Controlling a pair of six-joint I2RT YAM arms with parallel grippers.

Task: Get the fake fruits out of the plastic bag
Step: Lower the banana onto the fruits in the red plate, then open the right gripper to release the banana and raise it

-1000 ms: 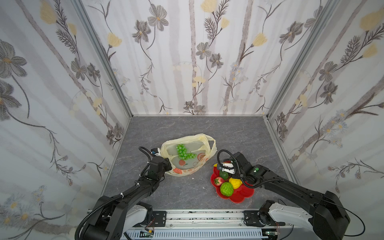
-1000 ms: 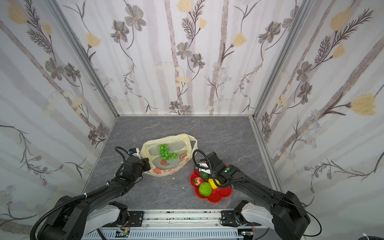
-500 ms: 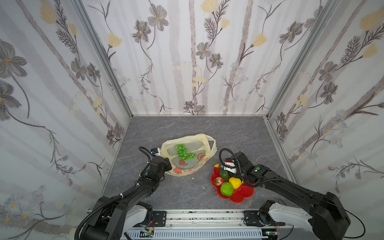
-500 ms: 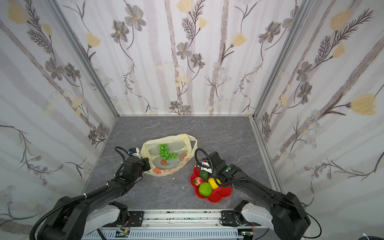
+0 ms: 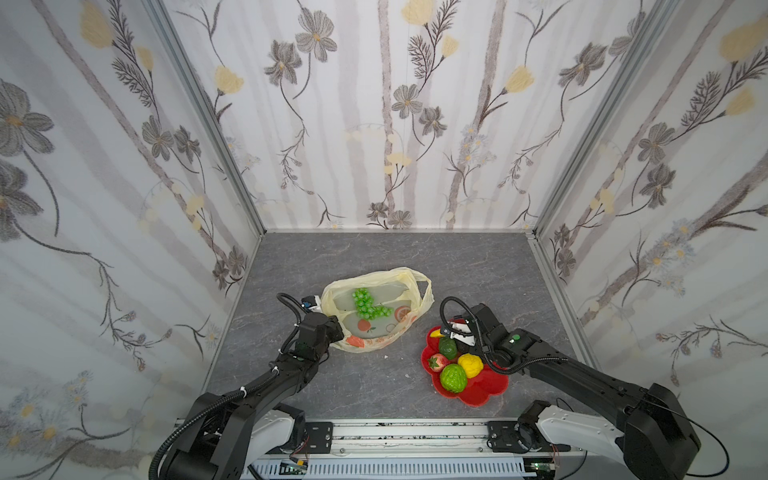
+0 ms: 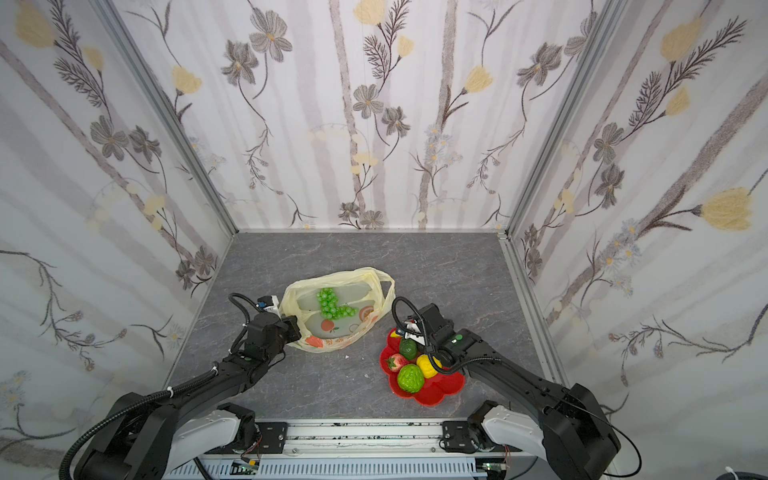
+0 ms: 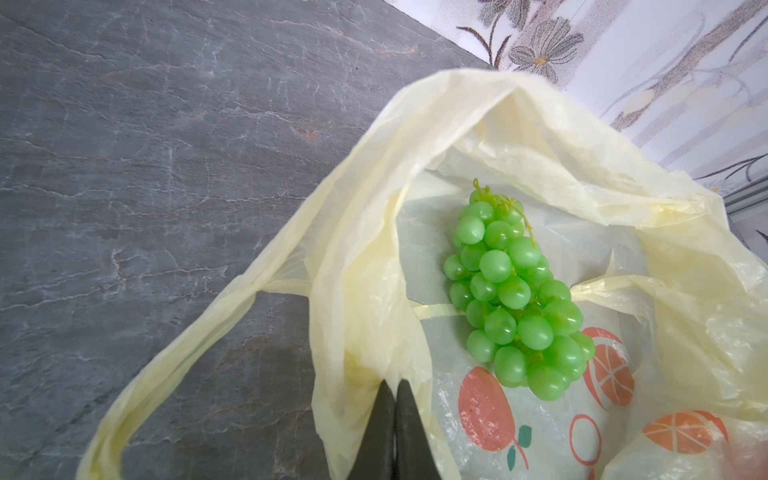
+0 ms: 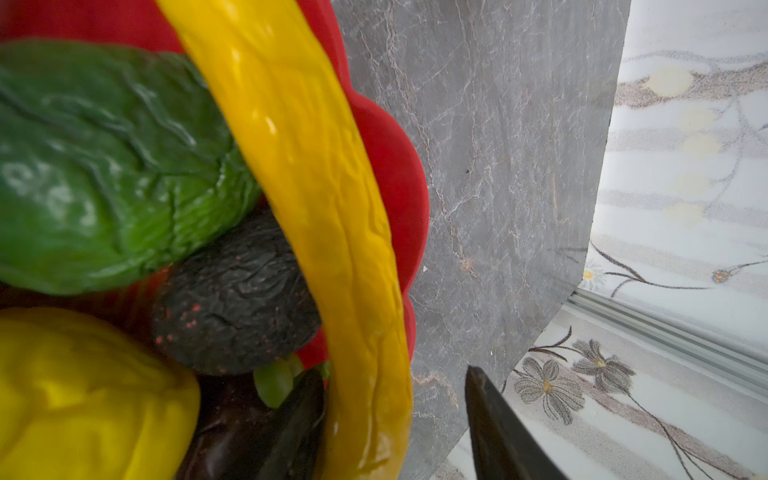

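The plastic bag (image 5: pixel 376 274) (image 6: pixel 336 275) lies open mid-table with the green grape bunch (image 5: pixel 368 305) (image 7: pixel 515 291) inside. My left gripper (image 7: pixel 394 386) (image 5: pixel 338 328) is shut on the bag's near rim (image 7: pixel 478 124). The red flower-shaped dish (image 5: pixel 482 392) holds an avocado (image 5: pixel 448 348), strawberry (image 5: pixel 437 362), lemon (image 5: pixel 470 365), bumpy green fruit (image 5: pixel 453 378) and a dark brown piece (image 8: pixel 237 299). The banana (image 8: pixel 311 166) rests along the dish edge between the fingers of my open right gripper (image 8: pixel 390 374) (image 5: pixel 446 334). One finger touches it and the other stands apart.
Flower-patterned walls close in the grey stone-look table on three sides, and a metal rail (image 5: pixel 395 432) runs along the front. A small white crumb (image 5: pixel 386 356) lies between bag and dish. Bare table stretches behind the bag.
My right gripper's jaws have widened a little around the banana over the dish. The left gripper and the bag have not moved.
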